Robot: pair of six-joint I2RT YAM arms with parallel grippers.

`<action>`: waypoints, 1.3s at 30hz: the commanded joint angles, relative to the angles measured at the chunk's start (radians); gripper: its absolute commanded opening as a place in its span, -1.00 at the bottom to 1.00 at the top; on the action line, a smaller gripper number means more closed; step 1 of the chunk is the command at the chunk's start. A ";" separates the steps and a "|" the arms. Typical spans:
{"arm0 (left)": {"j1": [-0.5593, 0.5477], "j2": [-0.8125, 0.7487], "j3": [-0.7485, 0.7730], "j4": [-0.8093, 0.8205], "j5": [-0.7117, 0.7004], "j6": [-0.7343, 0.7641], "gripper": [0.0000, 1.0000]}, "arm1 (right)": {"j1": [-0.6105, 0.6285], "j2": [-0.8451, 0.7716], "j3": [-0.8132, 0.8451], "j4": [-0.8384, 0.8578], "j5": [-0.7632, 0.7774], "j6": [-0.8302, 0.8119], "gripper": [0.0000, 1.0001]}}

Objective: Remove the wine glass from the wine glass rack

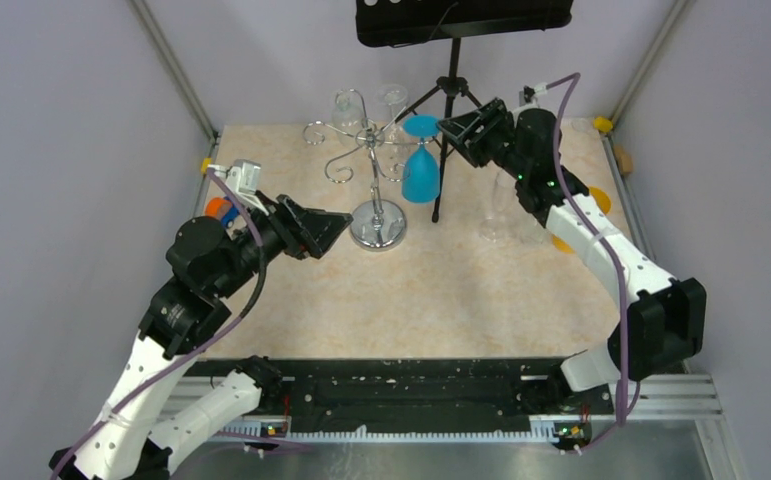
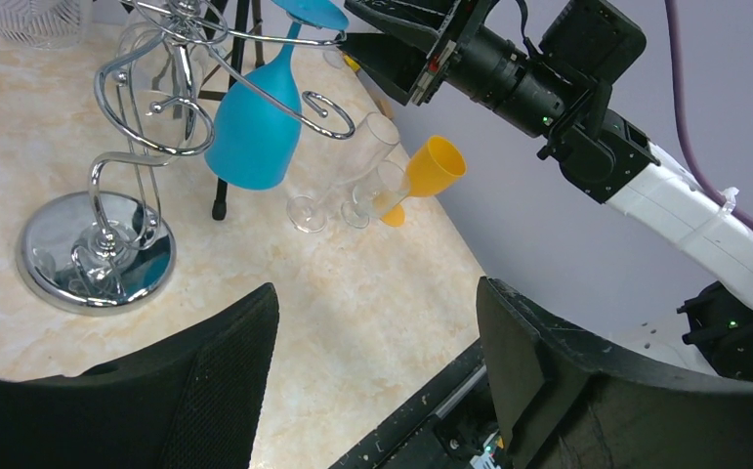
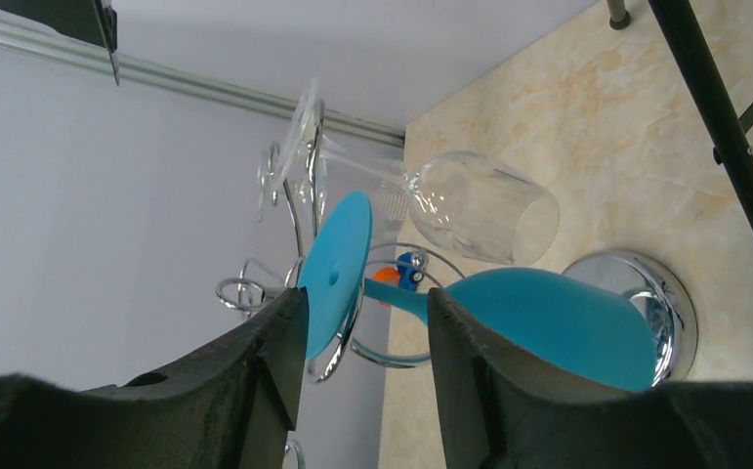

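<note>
Wine glass rack [image 1: 375, 185]: chrome, upright on its round domed base towards the far side of the counter [image 1: 441, 300], curled hook arms spreading from the top.
Wine glass [image 1: 420, 175]: blue, hanging bowl-down from a hook arm on the rack's right side, its foot resting on the wire.
Right pincer [image 1: 449, 128]: level with the rack's top, just right of the blue glass's foot. Its jaws are parted. In the wrist view the foot and stem show in the gap between the fingers [image 3: 255, 381], and no finger visibly presses on them.
Left pincer [image 1: 333, 228]: raised high, just left of the rack's base, jaws spread wide with nothing between them.
Clear glasses [image 1: 346, 108]: hanging from hooks on the rack's far side.
Standing glasses [image 1: 496, 212]: clear, on the counter to the right of the rack, well apart from it.
Yellow cup [image 2: 433, 168]: beside those standing glasses, on the side away from the rack.
Black tripod [image 1: 451, 80]: just right of the rack, behind the blue glass.
</note>
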 commanded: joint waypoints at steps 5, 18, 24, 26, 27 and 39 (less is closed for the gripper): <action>0.002 -0.007 0.031 0.020 -0.048 0.026 0.57 | 0.010 0.071 0.109 0.089 0.024 0.000 -0.14; 0.002 -0.014 0.040 0.001 -0.063 0.034 0.60 | 0.010 0.113 0.193 0.032 -0.046 0.023 -0.87; 0.002 -0.033 0.039 -0.003 -0.084 0.039 0.60 | 0.013 0.041 0.157 0.078 0.000 0.035 -1.00; 0.002 -0.037 0.040 -0.001 -0.089 0.041 0.60 | 0.014 0.034 0.158 0.077 -0.007 0.037 -1.00; 0.002 -0.037 0.041 0.000 -0.092 0.042 0.60 | 0.014 0.032 0.158 0.079 -0.012 0.041 -1.00; 0.002 -0.035 0.036 0.001 -0.093 0.040 0.60 | 0.016 0.045 0.201 -0.119 0.066 -0.112 -0.09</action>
